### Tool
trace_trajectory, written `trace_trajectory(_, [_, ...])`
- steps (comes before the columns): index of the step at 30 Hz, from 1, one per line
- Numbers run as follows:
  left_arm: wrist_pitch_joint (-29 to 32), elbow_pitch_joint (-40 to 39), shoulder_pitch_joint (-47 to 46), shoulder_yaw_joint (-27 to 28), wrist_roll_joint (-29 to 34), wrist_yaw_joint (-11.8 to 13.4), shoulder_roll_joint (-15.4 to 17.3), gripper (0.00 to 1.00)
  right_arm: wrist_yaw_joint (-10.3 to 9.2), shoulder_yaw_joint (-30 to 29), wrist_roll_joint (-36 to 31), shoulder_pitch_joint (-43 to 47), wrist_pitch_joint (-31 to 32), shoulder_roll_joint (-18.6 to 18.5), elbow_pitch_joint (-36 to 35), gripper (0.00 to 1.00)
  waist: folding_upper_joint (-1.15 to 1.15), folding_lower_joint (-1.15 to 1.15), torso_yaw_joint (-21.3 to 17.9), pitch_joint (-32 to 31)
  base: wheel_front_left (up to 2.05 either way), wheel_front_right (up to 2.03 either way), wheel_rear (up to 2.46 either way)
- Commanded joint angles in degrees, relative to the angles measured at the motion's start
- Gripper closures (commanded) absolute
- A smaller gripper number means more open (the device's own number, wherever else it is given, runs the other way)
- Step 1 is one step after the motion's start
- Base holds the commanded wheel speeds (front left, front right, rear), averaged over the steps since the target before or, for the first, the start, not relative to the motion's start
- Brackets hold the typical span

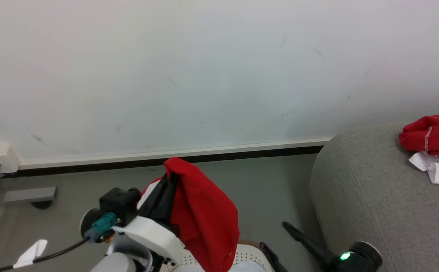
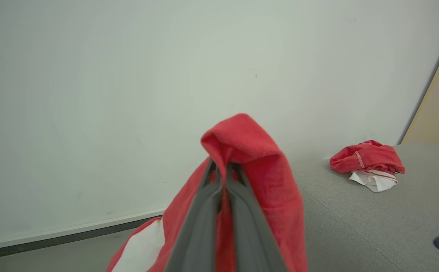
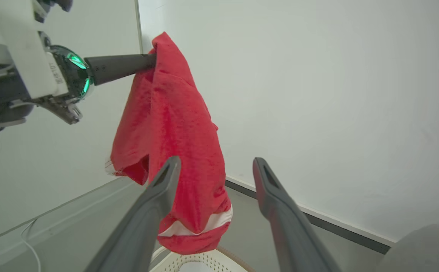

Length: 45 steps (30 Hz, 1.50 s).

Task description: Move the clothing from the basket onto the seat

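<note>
- Now the left tool (image 1: 168, 181) is clamped on the top fold of a red garment (image 1: 204, 223), which hangs with its long axis 12-to-6 over the basket (image 1: 247, 254).
- From that tool, the seat (image 1: 374, 196) lies at 3 o'clock in the head view, with a second garment (image 1: 432, 138) lying on it.
- Nearer the seat, the right tool (image 1: 274, 235) stands spread and empty.

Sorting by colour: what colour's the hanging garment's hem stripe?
A white stripe on the red garment; right wrist view.
</note>
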Motion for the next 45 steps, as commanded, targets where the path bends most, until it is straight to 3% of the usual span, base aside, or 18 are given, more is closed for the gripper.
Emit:
trace_trajectory(1, [0.2, -0.4, -0.2, 0.0, 0.1, 0.0, 0.0, 1.00, -0.13, 2.3, 1.0, -2.1, 0.3, -0.3, 0.5, 0.00, 0.00, 0.00, -0.1, 0.0, 0.00, 0.00, 0.00])
trace_trajectory(10, [1.7, -3.3, -1.6, -1.6, 0.8, 0.0, -0.6, 1.00, -0.13, 18.5, 6.5, -17.8, 0.4, 1.5, 8.9, 0.00, 0.00, 0.00, 0.8, 0.7, 0.00, 0.00, 0.00])
trace_trajectory(19, [2.7, -3.4, -3.1, -3.7, 0.6, -1.6, -1.8, 1.00, -0.14, 23.2, 11.1, -27.4, -0.1, 0.4, 16.4, 0.00, 0.00, 0.00, 2.8, 1.5, 0.00, 0.00, 0.00])
trace_trajectory(25, [3.2, -4.0, -4.1, -5.1, 0.5, -2.9, -2.7, 1.00, -0.14, 31.0, 17.3, -32.8, -0.1, -1.4, 16.9, 0.00, 0.00, 0.00, 3.6, 1.8, 0.00, 0.00, 0.00])
trace_trajectory(34, [3.5, -4.7, -4.8, -6.3, -0.5, -3.6, -3.9, 1.00, -0.14, 34.5, 22.8, -36.7, -0.1, 1.0, 20.9, 0.00, 0.00, 0.00, 3.9, 1.8, 0.00, 0.00, 0.00])
trace_trajectory(35, [3.4, -4.7, -4.9, -6.3, -0.6, -3.7, -4.0, 1.00, -0.13, 34.6, 23.1, -36.7, -0.1, 1.4, 21.2, 0.18, 0.00, 0.00, 3.9, 1.8, 0.00, 0.00, 0.00])
trace_trajectory(36, [3.4, -4.6, -5.0, -6.3, -0.6, -3.8, -4.2, 1.00, -0.14, 34.7, 23.7, -36.6, -0.1, 1.7, 21.3, 0.61, 0.00, 0.00, 4.0, 1.8, 0.00, 0.00, 0.00])
trace_trajectory(37, [3.3, -4.6, -5.2, -6.4, -0.7, -3.8, -4.3, 1.00, -0.14, 34.7, 24.4, -36.3, -0.1, 2.0, 21.3, 0.97, 0.00, 0.00, 4.0, 1.8, 0.00, 0.00, 0.00])
trace_trajectory(45, [2.4, -3.3, -4.6, -5.7, -1.1, -3.3, -3.8, 1.00, -0.14, 33.1, 28.3, -36.8, -0.1, 1.0, 18.1, 1.00, 0.00, 0.00, 3.4, 1.7, 0.00, 0.00, 0.00])
